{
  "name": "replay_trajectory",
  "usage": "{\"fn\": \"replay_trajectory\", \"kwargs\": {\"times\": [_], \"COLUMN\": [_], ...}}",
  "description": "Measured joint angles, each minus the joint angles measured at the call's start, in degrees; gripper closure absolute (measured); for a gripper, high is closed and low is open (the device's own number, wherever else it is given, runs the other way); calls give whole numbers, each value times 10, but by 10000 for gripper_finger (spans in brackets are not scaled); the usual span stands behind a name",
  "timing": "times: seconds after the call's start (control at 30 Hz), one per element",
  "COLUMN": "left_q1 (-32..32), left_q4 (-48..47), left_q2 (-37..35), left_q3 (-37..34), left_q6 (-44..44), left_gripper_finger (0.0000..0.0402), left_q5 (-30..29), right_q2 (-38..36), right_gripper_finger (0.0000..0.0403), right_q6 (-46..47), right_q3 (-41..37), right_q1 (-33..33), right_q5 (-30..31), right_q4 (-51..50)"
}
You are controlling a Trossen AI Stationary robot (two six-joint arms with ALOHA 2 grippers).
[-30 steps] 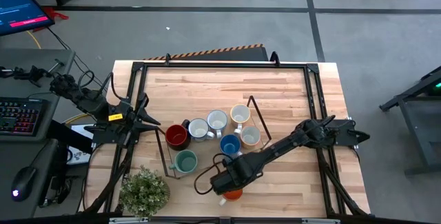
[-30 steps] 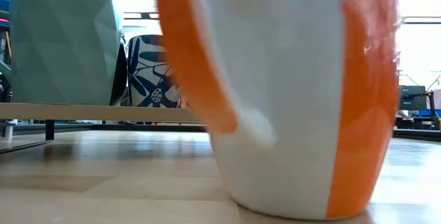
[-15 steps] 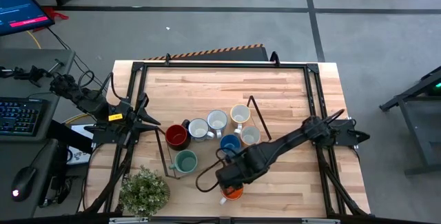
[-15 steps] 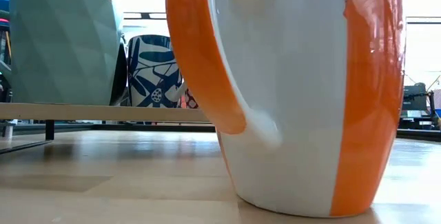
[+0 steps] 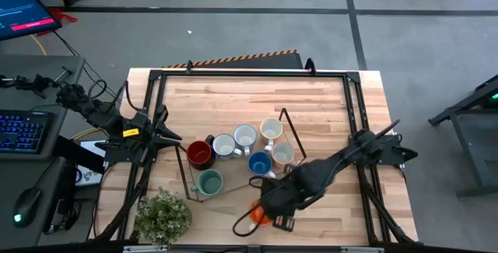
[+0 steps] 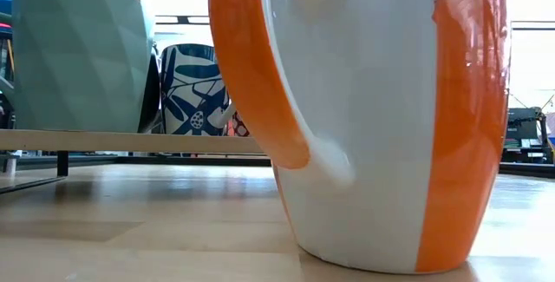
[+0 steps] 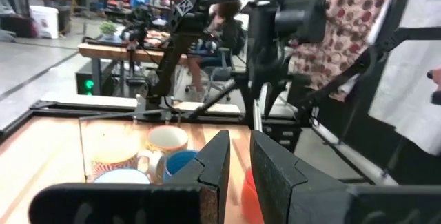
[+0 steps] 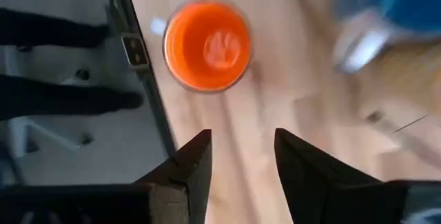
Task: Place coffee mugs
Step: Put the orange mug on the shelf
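The right gripper point(image 8: 238, 158) is drawing back from the glossy orange-and-white ceramic mug point(image 5: 262, 217): half a second ago the arm was covering that mug in the high view, and now the mug is showing at its edge, standing upright on its own near the front edge of the pale butcher-block wooden tabletop point(image 5: 233, 101). In the right wrist view its dark wedge-shaped fingers point(image 8: 194, 160) are standing apart and empty, with the mug's round orange mouth point(image 8: 207, 45) beyond them. That looks like a finished release, so this mug is probably placed. In the low view its smooth rounded wall is sitting flat on the wood and has barely shifted.

Seven other mugs are clustering on the thin black wire rack point(image 5: 191, 179): a dark red glazed one point(image 5: 199, 153), a faceted matte teal one point(image 5: 208, 182), a blue patterned one point(image 5: 259, 163) and pale cream or white ones point(image 5: 244, 136). The left gripper point(image 5: 170, 137) is waiting at the left side, fingers nearly together and holding nothing
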Motion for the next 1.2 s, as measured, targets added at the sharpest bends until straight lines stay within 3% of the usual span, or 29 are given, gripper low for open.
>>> {"fn": "replay_trajectory", "kwargs": {"times": [0.43,0.7,0.83,0.93,1.1,1.2], "left_q1": [0,0,0,0,0,0], "left_q4": [103,237,302,341,391,418], "left_q2": [73,159,208,241,280,298], "left_q3": [0,0,0,0,0,0], "left_q6": [-11,-3,12,16,4,-10], "left_gripper_finger": [355,355,355,355,355,355], "left_q5": [-35,-43,-45,-57,-66,-66], "right_q2": [-190,-265,-326,-403,-557,-647], "right_gripper_finger": [330,383,401,399,402,402], "right_q6": [-232,-285,-272,-276,-357,-413], "right_q3": [0,-40,-151,-274,-489,-603], "right_q1": [60,134,157,161,160,150], "right_q5": [195,308,346,344,258,169], "right_q4": [0,11,36,115,335,475]}}
